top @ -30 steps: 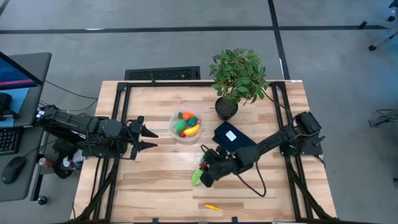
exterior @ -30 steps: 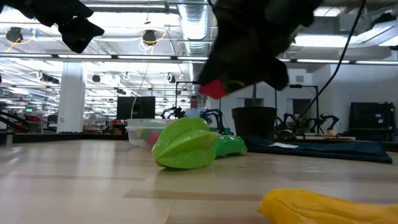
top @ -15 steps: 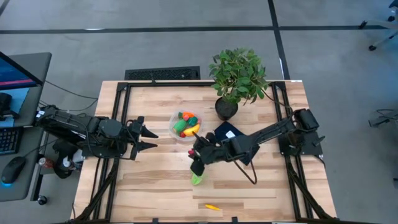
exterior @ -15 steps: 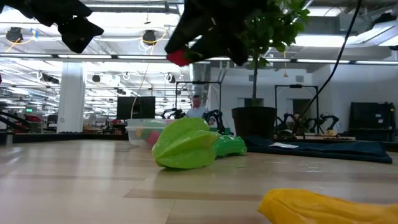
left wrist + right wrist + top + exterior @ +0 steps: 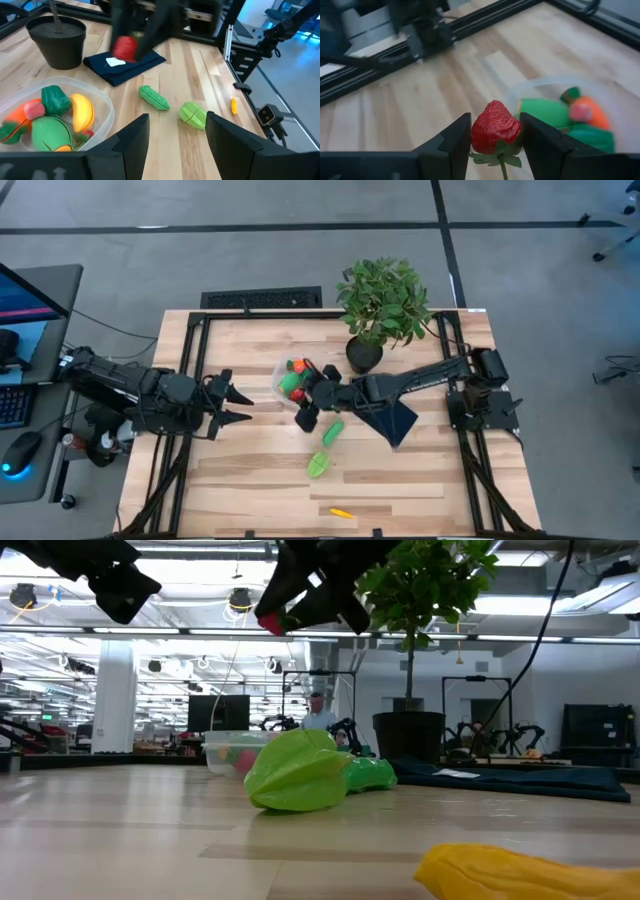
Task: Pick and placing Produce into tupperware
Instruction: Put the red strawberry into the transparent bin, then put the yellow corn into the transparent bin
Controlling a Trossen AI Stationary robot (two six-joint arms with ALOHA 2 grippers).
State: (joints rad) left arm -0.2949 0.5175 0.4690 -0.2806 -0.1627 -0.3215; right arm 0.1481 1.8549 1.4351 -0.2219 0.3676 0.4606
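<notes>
The tupperware [image 5: 277,377] stands left of the plant pot and holds several produce pieces, among them a yellow banana [image 5: 81,111] and green ones. My right gripper [image 5: 302,398] hovers at the bowl's near-right rim, shut on a red strawberry [image 5: 495,127]. A green cucumber [image 5: 333,431], a light green piece [image 5: 318,466] and a small yellow-orange piece [image 5: 341,512] lie on the table nearer the front. My left gripper [image 5: 245,405] waits open, in the air left of the bowl. My right gripper pinches the strawberry's two sides [image 5: 479,131] between its two fingers, the green leaf cap and stem [image 5: 501,160] toward the wrist. The fingers slant down from the table's right. The strawberry [image 5: 270,622] is lifted well clear of the table.
A potted plant [image 5: 383,300] stands at the far side, its pot [image 5: 364,355] just right of the bowl. A dark blue cloth [image 5: 392,418] with a white label lies under my right arm. A black frame rims the table.
My right gripper has risen with the strawberry and swung from above the light green piece toward the far left, up to the tupperware's rim, rolling as it went. The strawberry stays in its fingers. The green pieces on the table have kept their places.
</notes>
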